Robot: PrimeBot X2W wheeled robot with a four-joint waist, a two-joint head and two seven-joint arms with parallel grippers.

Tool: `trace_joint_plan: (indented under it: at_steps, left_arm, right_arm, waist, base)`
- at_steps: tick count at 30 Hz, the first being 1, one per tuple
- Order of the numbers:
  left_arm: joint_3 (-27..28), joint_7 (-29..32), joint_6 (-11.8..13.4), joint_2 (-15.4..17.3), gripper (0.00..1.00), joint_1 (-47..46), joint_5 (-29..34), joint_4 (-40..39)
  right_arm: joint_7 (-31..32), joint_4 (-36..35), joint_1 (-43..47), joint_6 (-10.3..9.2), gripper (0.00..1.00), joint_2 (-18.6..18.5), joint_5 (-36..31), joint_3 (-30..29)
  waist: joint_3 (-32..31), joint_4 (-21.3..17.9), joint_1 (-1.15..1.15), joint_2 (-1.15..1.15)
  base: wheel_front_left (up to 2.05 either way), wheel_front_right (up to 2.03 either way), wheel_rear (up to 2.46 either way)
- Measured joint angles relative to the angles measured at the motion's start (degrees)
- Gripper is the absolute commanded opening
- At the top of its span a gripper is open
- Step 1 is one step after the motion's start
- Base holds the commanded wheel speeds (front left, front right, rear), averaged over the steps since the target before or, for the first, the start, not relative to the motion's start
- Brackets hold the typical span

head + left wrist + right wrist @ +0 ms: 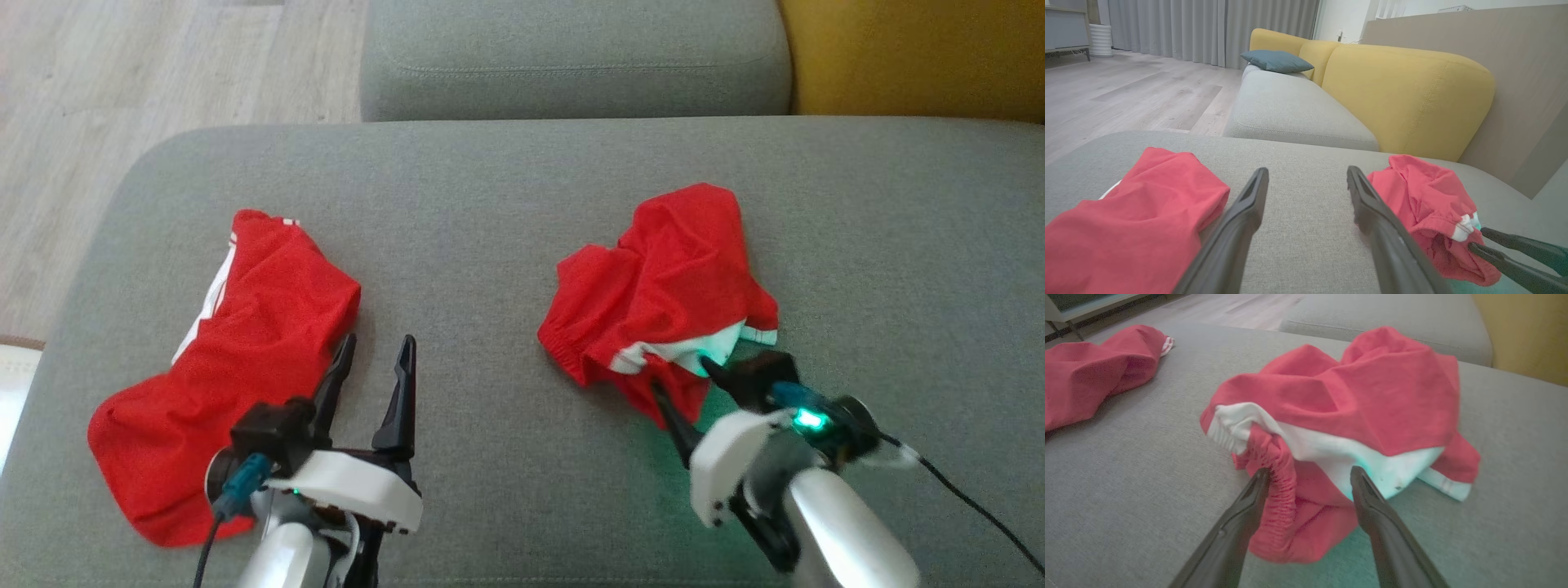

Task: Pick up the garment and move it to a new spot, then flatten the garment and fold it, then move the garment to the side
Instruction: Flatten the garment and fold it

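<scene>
A: Which surfaces do you read here?
B: You see the crumpled red garment (669, 261): soft matt cloth, white lining, puckered elastic hem. The grey sofa cushion (506, 188): coarse woven fabric. The right gripper's (679, 376) long dark fingers (1224, 543): smooth matt plastic.

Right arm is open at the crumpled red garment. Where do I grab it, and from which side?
Probably the gathered elastic waistband of the crumpled garment: it stands up as a thick ridge on the near edge, between the right gripper's open fingers. Come from the robot's side, low along the cushion, and close across the ridge.
</scene>
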Motion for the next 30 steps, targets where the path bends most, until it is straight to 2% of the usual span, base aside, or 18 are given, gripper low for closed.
trace_joint_plan:
  at_steps: [6, 10, 16, 23, 30]
  left_arm:
    - [0.0, 0.0, 0.4, 0.0, 1.0, 0.1, -0.5, -0.4]
    - [0.0, 0.0, 0.4, 0.0, 1.0, 0.1, -0.5, -0.4]
    - [-0.1, 0.0, 0.4, 0.0, 1.0, 0.1, -0.5, -0.5]
    - [-0.8, 0.0, 0.4, 0.0, 1.0, 0.1, -2.1, -1.0]
    - [-5.7, 0.0, 0.3, 0.0, 1.0, 0.0, -5.0, -0.8]
  right_arm:
    - [1.7, -6.3, 5.8, 0.0, 1.0, 0.1, -1.1, -6.3]
    - [3.0, -10.8, 7.3, 0.0, 1.0, 0.2, -1.9, -7.9]
    - [3.1, -17.0, 9.5, 0.0, 1.0, 0.5, 0.3, -10.2]
    - [-5.8, -20.9, 10.4, 0.0, 1.0, 0.7, 4.6, -18.1]
    - [-12.9, -19.8, 11.3, 0.0, 1.0, 0.8, 6.3, -22.3]
  waist:
    - [-0.2, -1.1, 0.0, 0.0]
    - [-0.2, -1.9, 0.0, 0.0]
    - [-0.1, -3.1, 0.0, 0.0]
    - [0.4, -5.0, 0.0, 0.0]
    - [1.3, -7.0, 0.0, 0.0]
  base:
    - [0.0, 0.0, 0.0]
    - [0.0, 0.0, 0.0]
    - [0.0, 0.0, 0.0]
    - [0.0, 0.0, 0.0]
    - [0.0, 0.0, 0.0]
